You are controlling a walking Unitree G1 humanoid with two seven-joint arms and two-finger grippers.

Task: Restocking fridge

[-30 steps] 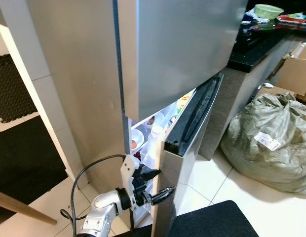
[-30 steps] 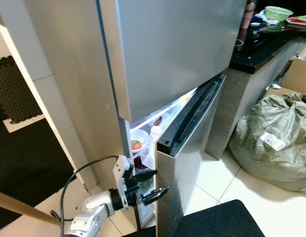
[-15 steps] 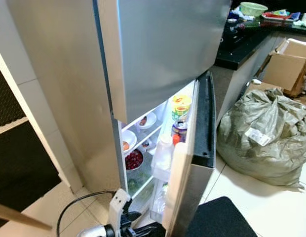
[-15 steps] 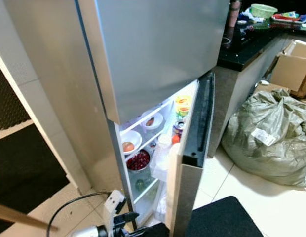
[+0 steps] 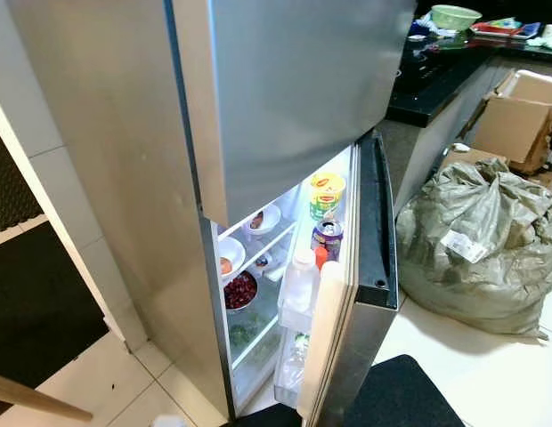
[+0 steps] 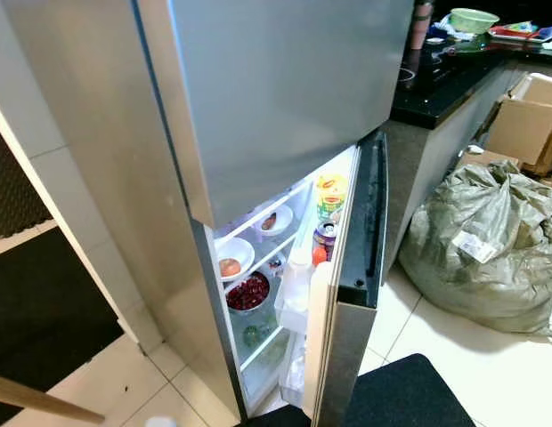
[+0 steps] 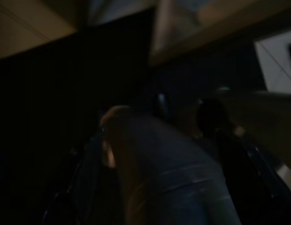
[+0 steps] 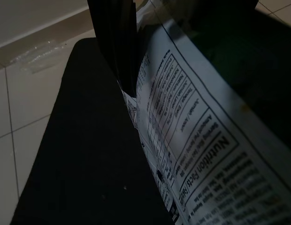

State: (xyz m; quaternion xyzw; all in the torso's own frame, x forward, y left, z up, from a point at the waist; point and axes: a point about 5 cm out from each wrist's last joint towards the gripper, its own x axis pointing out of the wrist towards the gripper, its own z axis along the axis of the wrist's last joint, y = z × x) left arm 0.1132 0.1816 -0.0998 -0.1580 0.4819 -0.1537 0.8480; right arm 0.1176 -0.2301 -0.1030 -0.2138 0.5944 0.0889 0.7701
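- Pale floor tiles [image 5: 454,356] carry a black mat [image 5: 409,396] at the foot of a tall silver fridge [image 5: 125,178].
- Right hand [image 8: 118,56], seen in its wrist view, grips a white packet printed with a nutrition-facts panel [image 8: 197,154] above that mat.
- Left hand: its wrist view is too dark to tell whether it is open or closed.
- Lower fridge door [image 5: 369,294] stands ajar; its rack holds a white plastic bottle [image 5: 299,283], a purple drink can [image 5: 328,236] and a yellow carton [image 5: 326,192].
- Inner shelves hold a white bowl with an orange fruit [image 5: 229,260] and a bowl of dark red fruit [image 5: 241,290].
- Beyond lie a bulging grey-green sack [image 5: 476,245], cardboard boxes [image 5: 512,120] and a black bench [image 5: 445,76] bearing a green bowl [image 5: 454,16].
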